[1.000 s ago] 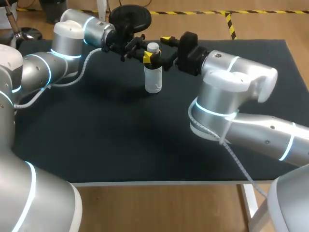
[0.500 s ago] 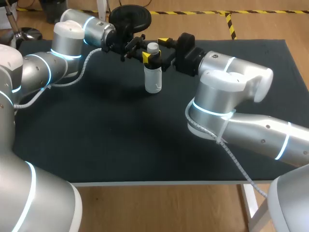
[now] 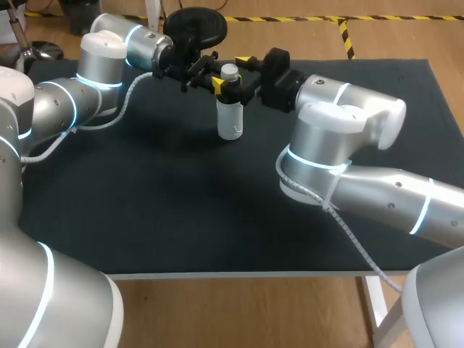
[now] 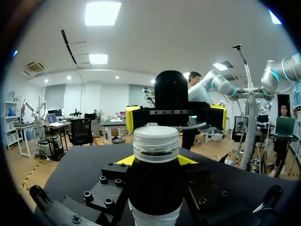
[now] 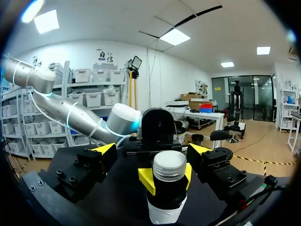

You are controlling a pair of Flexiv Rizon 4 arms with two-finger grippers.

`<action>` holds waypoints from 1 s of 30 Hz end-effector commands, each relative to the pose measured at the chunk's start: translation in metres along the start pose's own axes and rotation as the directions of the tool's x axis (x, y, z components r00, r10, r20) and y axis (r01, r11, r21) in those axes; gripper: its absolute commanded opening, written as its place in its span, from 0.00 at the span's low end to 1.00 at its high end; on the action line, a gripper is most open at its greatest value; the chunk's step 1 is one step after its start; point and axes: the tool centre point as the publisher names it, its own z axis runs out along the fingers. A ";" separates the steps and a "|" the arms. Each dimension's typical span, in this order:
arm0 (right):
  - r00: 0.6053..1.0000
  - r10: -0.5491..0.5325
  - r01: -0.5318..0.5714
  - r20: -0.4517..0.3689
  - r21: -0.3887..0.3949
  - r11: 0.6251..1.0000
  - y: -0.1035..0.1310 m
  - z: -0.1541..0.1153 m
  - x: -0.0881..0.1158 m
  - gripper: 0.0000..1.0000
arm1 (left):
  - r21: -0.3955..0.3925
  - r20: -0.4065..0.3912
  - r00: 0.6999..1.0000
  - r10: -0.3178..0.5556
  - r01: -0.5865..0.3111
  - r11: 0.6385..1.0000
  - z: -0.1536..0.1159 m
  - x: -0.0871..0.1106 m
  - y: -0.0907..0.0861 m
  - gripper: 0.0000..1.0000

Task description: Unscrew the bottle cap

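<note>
standing upright toward the far side of the black table (image 3: 145,203), the bottle (image 3: 230,119) sits between the two arms. it is small, with a pale, cloudy white body, a dark band round its upper part and a ribbed, whitish cap (image 3: 230,71) seated on top.

the left gripper (image 4: 156,161) comes in level from the left and is clamped on the bottle at the dark band, just under the cap. in the right wrist view its yellow tips (image 5: 146,180) press against the band from either side. the bottle's white lower body shows below the fingers, and its base rests on the table.

the right gripper (image 5: 151,149) comes in from the right at cap height, facing the left one. its fingers (image 5: 96,162) stand wide apart, one on each side of the cap and clear of it. the cap lies between their yellow tips and touches neither. in the head view one of those tips shows just beyond the cap, on its far side. in the left wrist view the right gripper sits straight ahead, behind the cap, with a yellow tip showing to each side.
</note>
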 end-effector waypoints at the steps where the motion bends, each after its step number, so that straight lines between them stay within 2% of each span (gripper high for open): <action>1: 1.000 0.003 -0.003 -0.005 -0.003 1.000 -0.002 0.005 -0.003 1.00 | 0.006 -0.098 0.995 0.000 0.001 1.000 -0.003 -0.007 0.003 0.00; 21: 1.000 0.015 -0.015 -0.009 -0.010 1.000 -0.005 0.013 -0.009 1.00 | 0.006 -0.098 0.995 0.000 0.001 1.000 -0.003 -0.007 0.003 0.00; 22: 1.000 0.015 -0.016 -0.009 -0.010 1.000 -0.005 0.013 -0.010 0.94 | 0.006 -0.098 0.995 0.000 0.001 1.000 -0.003 -0.007 0.003 0.00; 23: 1.000 0.015 -0.016 -0.009 -0.010 1.000 -0.005 0.013 -0.010 0.78 | 0.006 -0.098 0.995 0.000 0.001 1.000 -0.003 -0.007 0.003 0.00; 24: 1.000 0.016 -0.016 -0.009 -0.010 1.000 -0.005 0.013 -0.010 0.55 | 0.006 -0.098 0.995 0.000 0.001 1.000 -0.003 -0.007 0.003 0.00; 25: 1.000 0.017 -0.017 -0.008 -0.011 1.000 -0.005 0.013 -0.010 0.49 | 0.006 -0.098 0.995 0.000 0.001 1.000 -0.003 -0.007 0.003 0.00; 30: 1.000 0.020 -0.020 -0.008 -0.012 1.000 -0.005 0.013 -0.013 0.40 | 0.006 -0.098 0.995 0.000 0.001 1.000 -0.003 -0.007 0.003 0.00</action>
